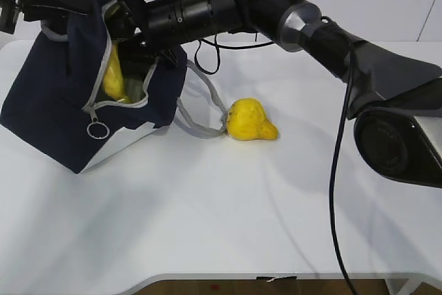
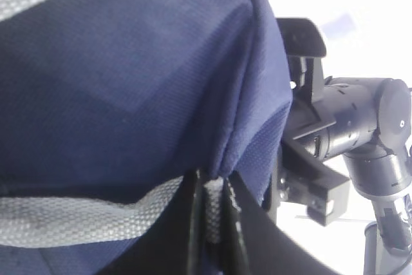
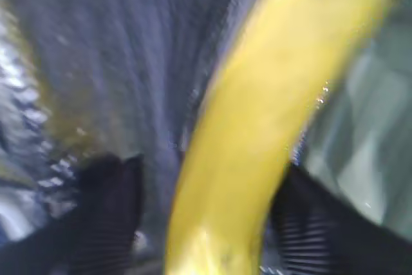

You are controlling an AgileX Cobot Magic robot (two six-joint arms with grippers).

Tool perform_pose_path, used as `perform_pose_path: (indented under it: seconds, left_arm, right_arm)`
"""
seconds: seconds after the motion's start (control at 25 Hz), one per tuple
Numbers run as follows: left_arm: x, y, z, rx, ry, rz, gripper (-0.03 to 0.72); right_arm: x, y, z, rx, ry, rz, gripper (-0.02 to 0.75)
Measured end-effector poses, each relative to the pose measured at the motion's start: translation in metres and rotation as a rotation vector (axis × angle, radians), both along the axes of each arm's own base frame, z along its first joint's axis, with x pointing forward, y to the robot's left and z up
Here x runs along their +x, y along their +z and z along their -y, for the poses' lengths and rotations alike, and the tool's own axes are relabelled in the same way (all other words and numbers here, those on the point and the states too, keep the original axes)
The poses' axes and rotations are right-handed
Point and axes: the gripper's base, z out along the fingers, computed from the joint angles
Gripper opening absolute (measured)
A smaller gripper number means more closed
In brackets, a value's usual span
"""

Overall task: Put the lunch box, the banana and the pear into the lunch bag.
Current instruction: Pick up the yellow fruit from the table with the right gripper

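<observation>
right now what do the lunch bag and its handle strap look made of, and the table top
Lunch bag: woven navy fabric, matte; a fine weave grain shows in the left wrist view, and it creases softly.
Handle strap: grey webbing with a coarse basket weave, likely nylon or polyester.
Table top: smooth white surface with a faint sheen, probably laminate or painted board; can't tell which.

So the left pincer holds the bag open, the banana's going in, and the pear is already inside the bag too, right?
Not quite. The pear lies on the table beside the bag, as the exterior view shows. The rest holds: left pincer grips the bag, banana going in.
</observation>
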Motion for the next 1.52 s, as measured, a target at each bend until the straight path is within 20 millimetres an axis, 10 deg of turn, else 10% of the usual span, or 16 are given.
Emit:
perform_pose_path:
  seconds: [0.4, 1.52]
  left_arm:
    - [0.000, 0.000, 0.000, -0.001, -0.002, -0.001, 0.021]
    - [0.000, -0.002, -0.026, 0.026, 0.047, -0.007, 0.021]
  right_arm:
    - [-0.004, -0.003, 0.002, -0.057, 0.053, 0.007, 0.541]
    - [-0.003, 0.053, 0.034, -0.323, -0.021, 0.284, 0.578]
